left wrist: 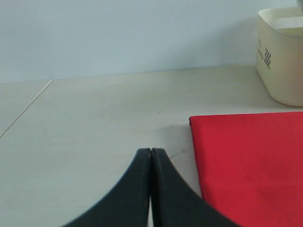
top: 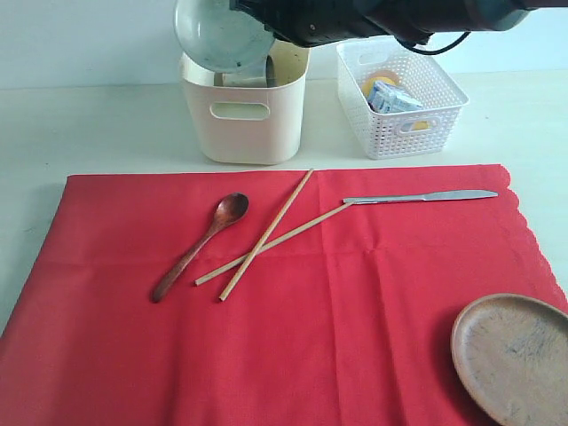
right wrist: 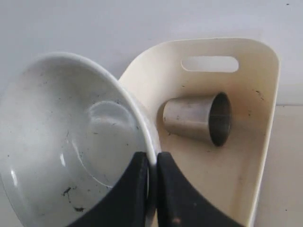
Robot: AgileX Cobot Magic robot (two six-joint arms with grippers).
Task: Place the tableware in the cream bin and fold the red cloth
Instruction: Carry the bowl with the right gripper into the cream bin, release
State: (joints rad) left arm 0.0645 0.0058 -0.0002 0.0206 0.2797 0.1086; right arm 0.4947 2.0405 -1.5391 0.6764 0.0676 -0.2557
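My right gripper (right wrist: 152, 161) is shut on the rim of the pale green-white bowl (right wrist: 71, 142), holding it tilted over the cream bin (top: 241, 111). A steel cup (right wrist: 196, 118) lies on its side inside the bin (right wrist: 246, 142). On the red cloth (top: 293, 319) lie a dark wooden spoon (top: 201, 245), crossed chopsticks (top: 266, 232), a silver knife (top: 420, 196) and, at the front right, a brown plate (top: 515, 355). My left gripper (left wrist: 151, 153) is shut and empty, over bare table beside the cloth's corner (left wrist: 246, 165).
A white lattice basket (top: 401, 98) with a milk carton (top: 390, 96) and yellow food stands right of the bin. The right arm (top: 373, 18) reaches across the top of the exterior view. Pale table surrounds the cloth.
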